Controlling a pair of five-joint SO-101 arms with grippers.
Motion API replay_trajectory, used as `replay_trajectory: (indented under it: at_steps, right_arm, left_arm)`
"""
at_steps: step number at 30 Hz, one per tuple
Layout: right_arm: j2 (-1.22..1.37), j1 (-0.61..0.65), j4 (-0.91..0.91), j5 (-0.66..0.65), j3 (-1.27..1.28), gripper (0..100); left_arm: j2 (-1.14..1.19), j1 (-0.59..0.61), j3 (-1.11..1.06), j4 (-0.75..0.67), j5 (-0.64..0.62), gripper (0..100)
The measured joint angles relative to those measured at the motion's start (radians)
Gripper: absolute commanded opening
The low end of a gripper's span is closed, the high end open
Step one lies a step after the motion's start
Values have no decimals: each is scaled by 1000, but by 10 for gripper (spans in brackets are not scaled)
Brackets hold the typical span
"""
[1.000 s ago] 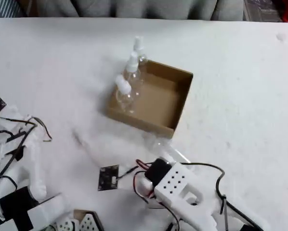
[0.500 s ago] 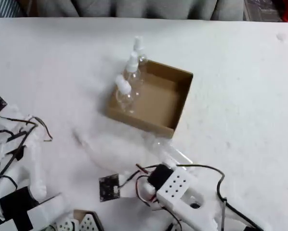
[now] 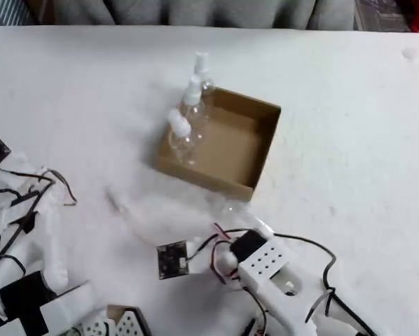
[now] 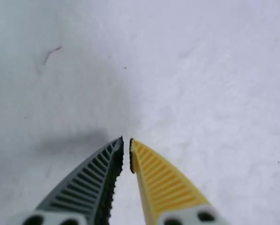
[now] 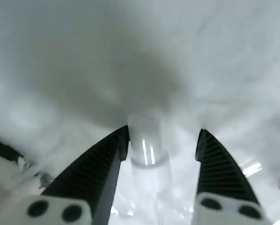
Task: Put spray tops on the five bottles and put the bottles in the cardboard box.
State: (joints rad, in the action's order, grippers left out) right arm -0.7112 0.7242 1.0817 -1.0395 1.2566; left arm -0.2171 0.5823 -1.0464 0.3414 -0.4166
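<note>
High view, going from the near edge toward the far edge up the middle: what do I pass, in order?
right arm → clear uncapped bottle on the table → cardboard box. The three capped bottles stand inside the box, so they have no place of their own in the order.

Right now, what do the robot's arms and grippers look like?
The left gripper has one grey and one yellow ribbed finger on white mounts. The right gripper has two black ribbed fingers, also white-mounted. The right arm is white plastic with a perforated panel, a black motor, and red and black cables.
</note>
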Motion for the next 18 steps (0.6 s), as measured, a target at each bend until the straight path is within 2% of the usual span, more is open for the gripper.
replay_trajectory:
  at_steps: [7,13,18]
  right_arm:
    - [-6,-2,37,-9,-12,191]
    - [0,-3,38,-9,-17,8]
    - [0,-14,21,-15,-20,15]
  left_arm:
    - [0,0,0,0,0,24]
    - [0,0,0,0,0,24]
    - [0,0,0,0,0,24]
